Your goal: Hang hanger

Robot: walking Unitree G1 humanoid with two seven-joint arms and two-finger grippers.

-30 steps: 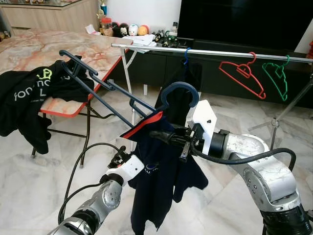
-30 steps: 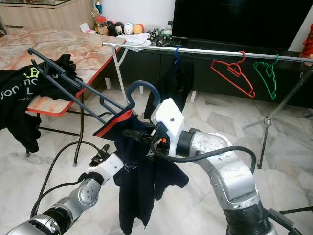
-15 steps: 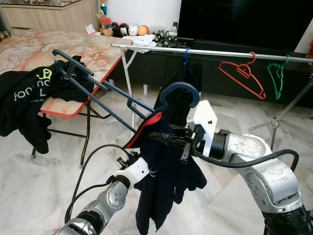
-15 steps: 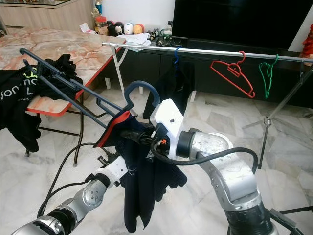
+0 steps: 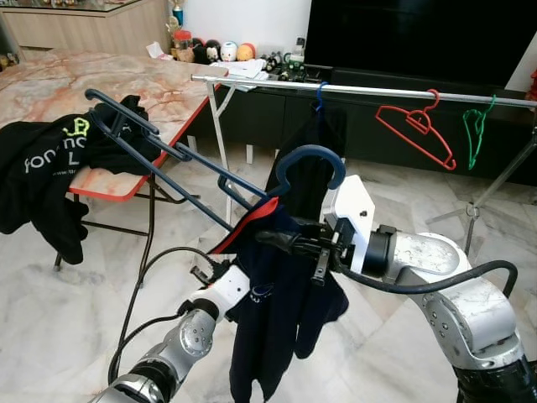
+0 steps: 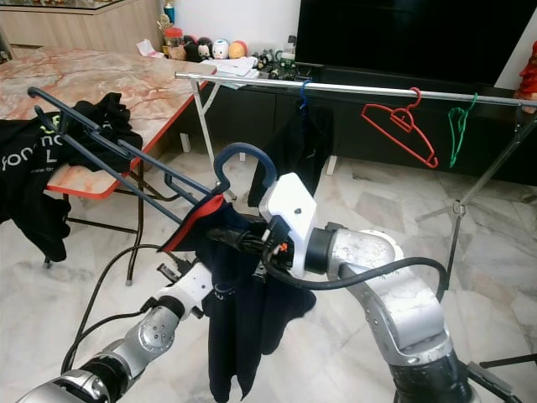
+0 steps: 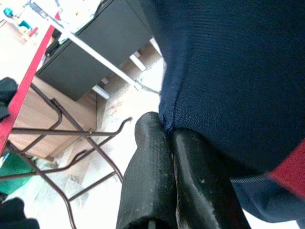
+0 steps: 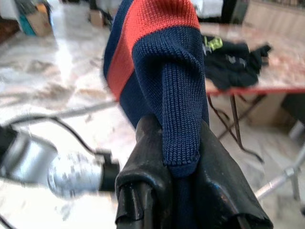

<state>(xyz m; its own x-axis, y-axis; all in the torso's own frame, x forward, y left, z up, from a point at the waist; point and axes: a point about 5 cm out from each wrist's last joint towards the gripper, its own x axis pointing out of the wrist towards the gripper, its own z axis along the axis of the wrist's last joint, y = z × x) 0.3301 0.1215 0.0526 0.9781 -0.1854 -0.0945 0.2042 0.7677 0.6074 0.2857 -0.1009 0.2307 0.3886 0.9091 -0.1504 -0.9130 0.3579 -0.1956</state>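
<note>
A blue hanger (image 5: 312, 159) carries a navy knit sweater (image 5: 281, 311) with a red stripe, held up in front of me. Its long bare arm (image 5: 159, 147) sticks out to the left, over the table. My right gripper (image 8: 178, 143) is shut on the sweater's fold just under the hook, and its black fingers (image 5: 281, 241) point left. Lower down, my left gripper (image 7: 169, 138) is shut on the sweater's edge, beyond its white wrist (image 5: 226, 290). Behind runs the silver clothes rail (image 5: 377, 90).
On the rail hang a red hanger (image 5: 415, 126), a green hanger (image 5: 476, 130) and a dark garment (image 5: 319, 134) on a blue hook. A marble folding table (image 5: 126, 75) with a black T-shirt (image 5: 50, 159) stands at the left. A dark TV unit lies behind the rail.
The hanger's long bare arm has swung slightly to the left. The green hanger on the rail has turned edge-on. Both grippers keep their hold on the sweater.
</note>
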